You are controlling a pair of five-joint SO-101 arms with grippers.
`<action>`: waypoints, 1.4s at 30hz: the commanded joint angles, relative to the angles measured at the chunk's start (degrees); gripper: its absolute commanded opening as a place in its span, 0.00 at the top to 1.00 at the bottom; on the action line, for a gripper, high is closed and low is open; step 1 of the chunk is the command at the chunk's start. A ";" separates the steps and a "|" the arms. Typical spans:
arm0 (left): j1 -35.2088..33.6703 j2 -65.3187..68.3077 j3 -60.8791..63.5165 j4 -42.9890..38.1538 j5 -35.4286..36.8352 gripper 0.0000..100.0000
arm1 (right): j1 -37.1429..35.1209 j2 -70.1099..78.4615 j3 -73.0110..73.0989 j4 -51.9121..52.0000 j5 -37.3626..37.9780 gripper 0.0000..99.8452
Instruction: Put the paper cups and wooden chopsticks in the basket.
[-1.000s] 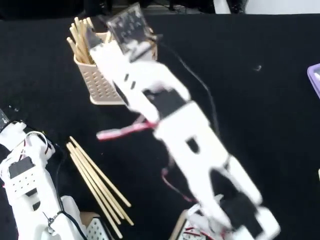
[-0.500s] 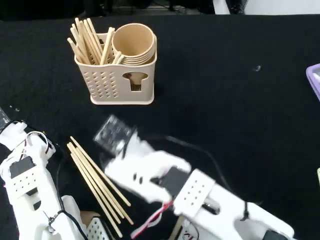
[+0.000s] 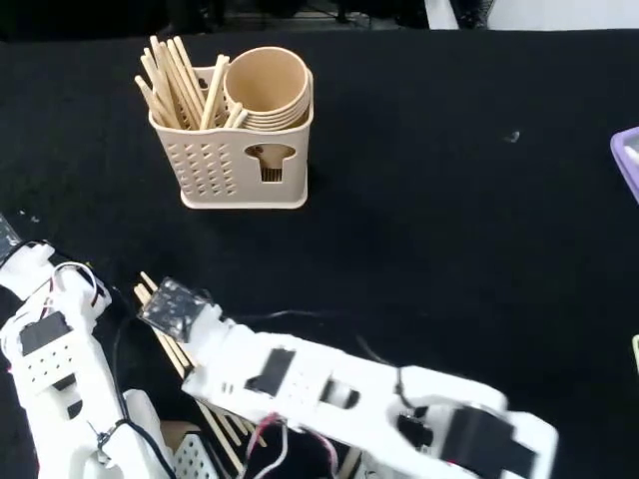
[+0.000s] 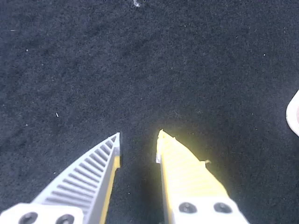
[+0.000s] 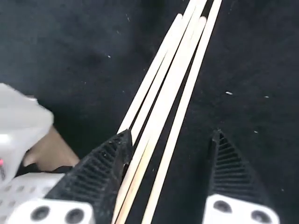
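Right wrist view | right gripper [image 5: 170,135] open, jaws straddling loose wooden chopsticks [image 5: 187,70] on black table [image 5: 261,60] | left gripper [image 4: 138,134] slightly parted above table | basket [image 3: 240,165] well apart, holding paper cups [image 3: 265,85] and upright chopsticks [image 3: 175,75]

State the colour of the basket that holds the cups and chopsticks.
The basket is beige, with rows of small slots in its wall. The high view shows it best.
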 commanded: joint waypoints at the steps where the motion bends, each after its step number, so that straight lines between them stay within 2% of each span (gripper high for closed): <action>1: -0.31 -1.05 -0.57 -1.14 0.44 0.87 | -0.44 7.34 -6.46 -1.23 -0.44 0.74; 4: -0.31 -1.05 -0.57 -1.14 0.44 0.87 | 0.26 12.70 -9.71 -0.44 -0.35 0.74; 8: -0.40 -1.05 -0.57 -1.14 0.44 0.87 | 2.55 14.81 -14.20 7.38 0.79 0.77; 13: -0.40 -1.05 -0.57 -1.14 0.44 0.87 | 6.77 14.81 -15.52 10.90 9.05 1.00; 16: -0.40 -1.05 -0.57 -1.14 0.44 0.87 | 8.88 14.81 -15.52 12.40 11.87 0.99; 26: -0.40 -1.05 -0.57 -1.14 0.44 0.87 | 17.23 7.96 -14.81 17.49 11.96 0.99; 34: -0.40 -1.05 -0.57 -1.14 0.44 0.87 | 15.12 7.25 -12.09 12.92 11.52 0.98; 39: -0.40 -1.05 -0.66 -1.14 0.44 0.87 | 15.03 7.25 -12.44 12.22 11.34 0.85; 42: -0.40 -1.05 -0.66 -1.14 0.44 0.87 | 13.98 7.25 -12.44 10.99 9.93 0.84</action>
